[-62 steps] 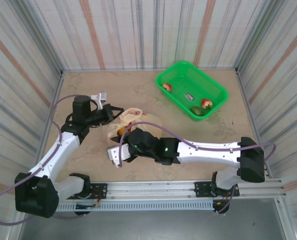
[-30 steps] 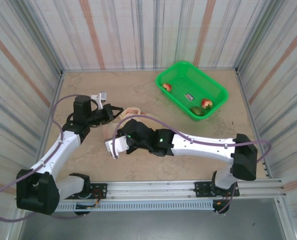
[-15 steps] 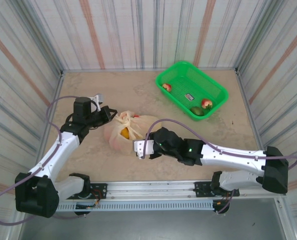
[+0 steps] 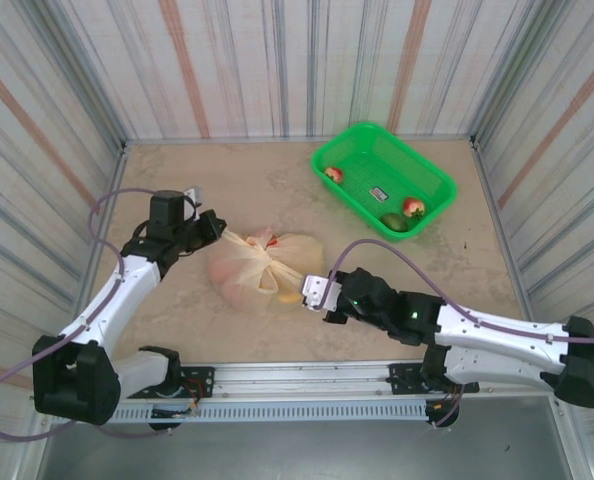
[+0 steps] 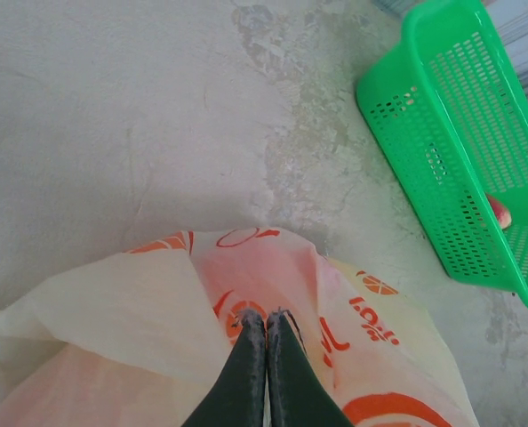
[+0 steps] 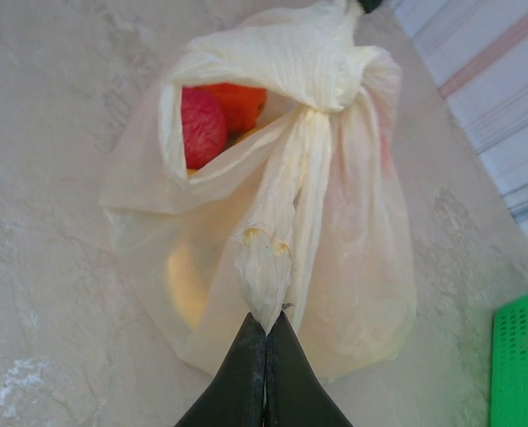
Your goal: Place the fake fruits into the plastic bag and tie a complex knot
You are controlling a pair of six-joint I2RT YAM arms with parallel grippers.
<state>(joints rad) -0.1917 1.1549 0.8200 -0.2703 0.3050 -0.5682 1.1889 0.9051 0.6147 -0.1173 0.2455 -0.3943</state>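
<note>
The cream plastic bag (image 4: 262, 268) lies on the table left of centre, stretched between both grippers. Its handles are twisted into a knot (image 4: 268, 254) on top. My left gripper (image 4: 217, 230) is shut on the handle at the bag's left end, and in the left wrist view its tips (image 5: 266, 315) press together over the printed plastic bag (image 5: 157, 302). My right gripper (image 6: 266, 318) is shut on the other handle's end (image 6: 264, 267), pulled near-right. Through the bag's gap I see a red fruit (image 6: 202, 124) and an orange one (image 6: 239, 102). The knot (image 6: 322, 84) sits beyond.
A green plastic basket (image 4: 429, 170) stands at the back right with two red-green fruits (image 4: 333, 173) (image 4: 413, 207) and a dark green one (image 4: 395, 222) inside. Striped walls close the table on three sides. The basket's edge (image 5: 442, 151) appears in the left wrist view.
My right gripper has swung from the bag's left side across to its near right, drawing the handle out. The bag is now stretched and the knot drawn tighter. The left gripper moved a little left and down.
</note>
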